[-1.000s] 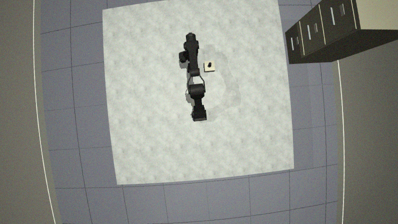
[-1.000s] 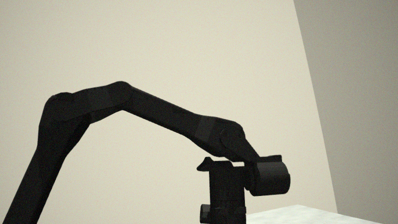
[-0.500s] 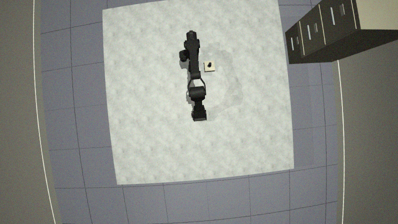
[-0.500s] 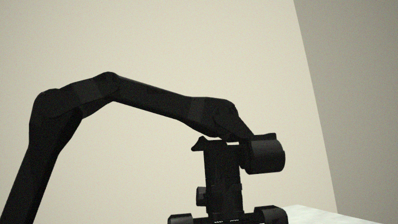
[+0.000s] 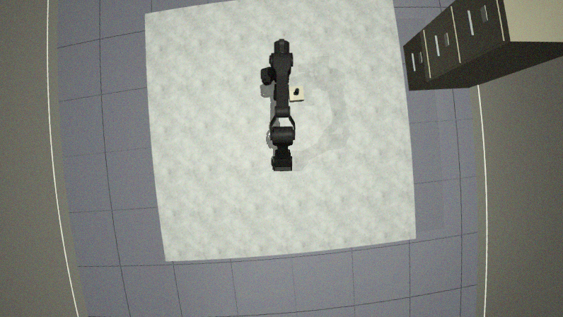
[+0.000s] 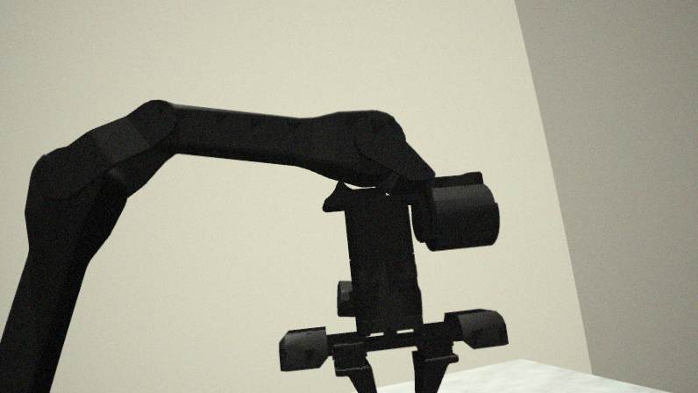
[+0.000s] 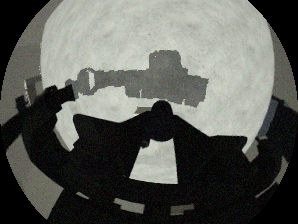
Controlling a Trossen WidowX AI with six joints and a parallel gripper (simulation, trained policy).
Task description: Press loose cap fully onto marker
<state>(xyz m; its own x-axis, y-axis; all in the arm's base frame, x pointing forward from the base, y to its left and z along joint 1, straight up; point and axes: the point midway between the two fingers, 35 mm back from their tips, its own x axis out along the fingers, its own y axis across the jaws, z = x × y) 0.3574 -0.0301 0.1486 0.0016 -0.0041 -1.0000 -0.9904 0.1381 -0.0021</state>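
Right, I'm clamped on the cap: in the wrist view it's a dark, rounded shape between the converging fingers of my gripper. It's near-black against near-black fingers, so the exact line of contact is too dark to make out. And look at the exterior view: my two fingers point downward with a gap between their visible upper parts, and their tips run off the bottom edge, so the grip itself is out of that picture.

Over to the top view, and there's the marker, a small dark shape at the pale holder block. The block sits on the pale, mottled table, just beside my arm as seen from above. My cap is away from that marker, hidden under the arm from up here, and I can't tell its height above the table.

From the side, my arm rises, bends over and reaches across, with the wrist hanging down beneath its far end. A blocky grey shadow stretches over the table in the wrist view, and a dark cabinet stands beyond the table's edge in the top view.
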